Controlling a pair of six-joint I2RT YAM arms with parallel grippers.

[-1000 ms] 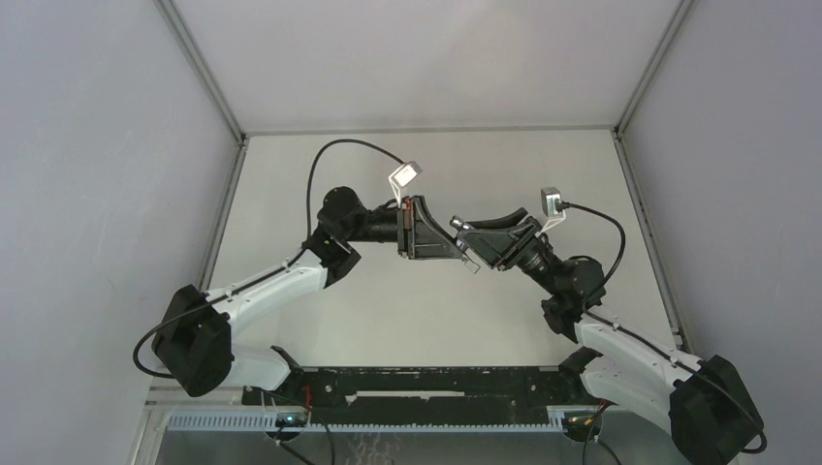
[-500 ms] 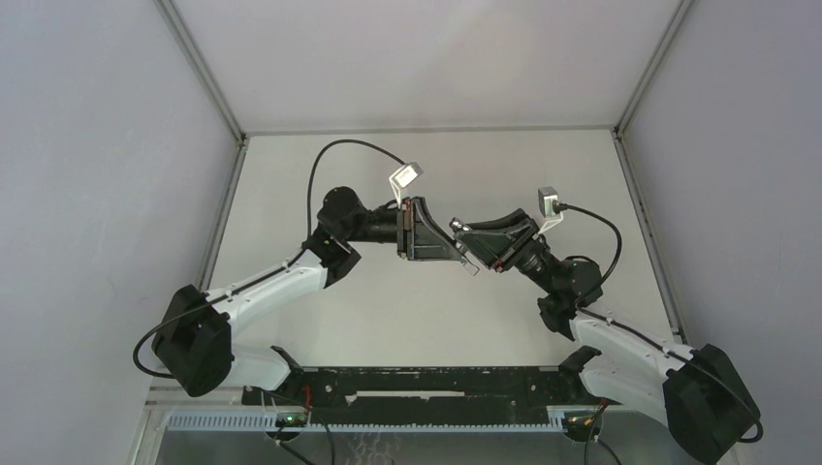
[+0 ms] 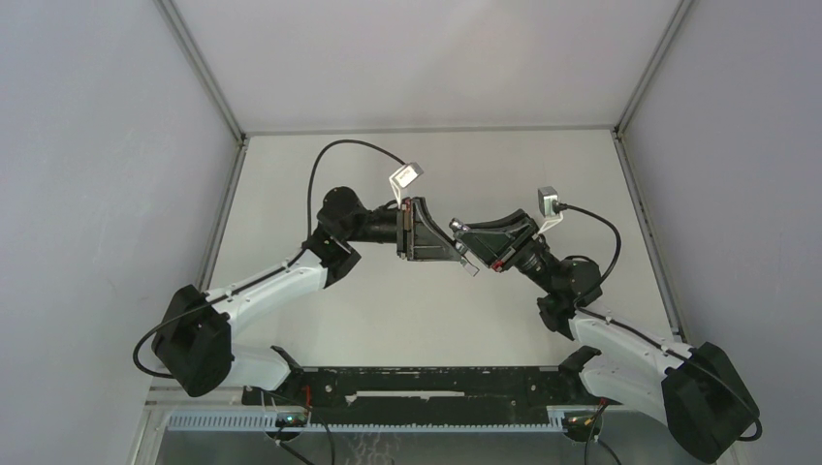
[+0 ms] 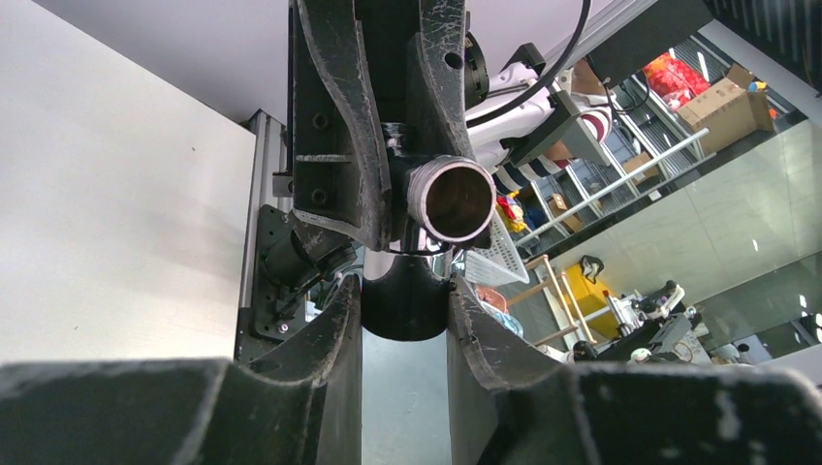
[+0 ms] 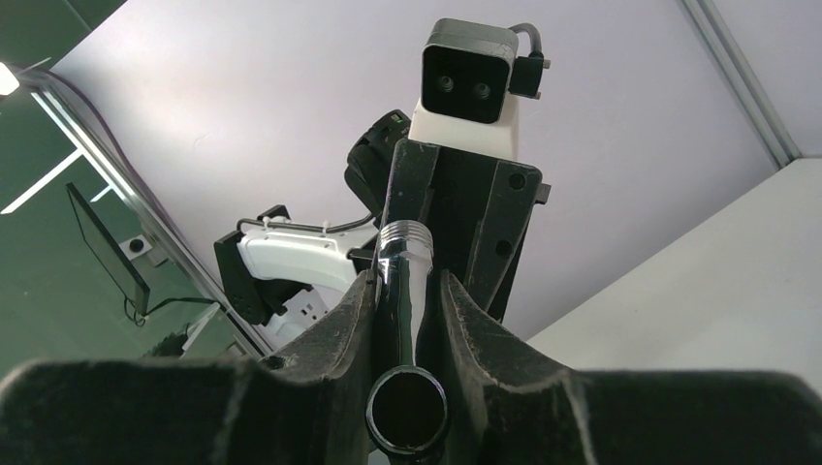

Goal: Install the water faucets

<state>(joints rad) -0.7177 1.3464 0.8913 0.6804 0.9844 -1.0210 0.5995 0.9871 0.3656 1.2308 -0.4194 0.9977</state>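
Where the chrome tap piece (image 5: pixel 402 339) sits: in the air, clamped by the right gripper (image 5: pixel 405 286), threaded end toward the left gripper (image 4: pixel 404 291).
Left gripper: closed on a dark rounded part (image 4: pixel 407 318); which piece, we cannot tell.
Handling: we judge it light, stiff, slippery; grip the shank, not the threads.

The tap piece (image 5: pixel 402 329) is gleaming chrome silver with a ridged threaded end, and the rounded part (image 4: pixel 407 308) at six o'clock beneath it in the left wrist view is reading glossy black. The jaws of the left gripper (image 4: pixel 404 286) and right gripper (image 5: pixel 404 281) are showing matte black flecked with pale scuffs. The arms (image 3: pixel 276 284) are wearing white shells with black joints over an off-white desk (image 3: pixel 407 320), lilac-grey walls (image 3: pixel 97 145) standing at nine and three o'clock.
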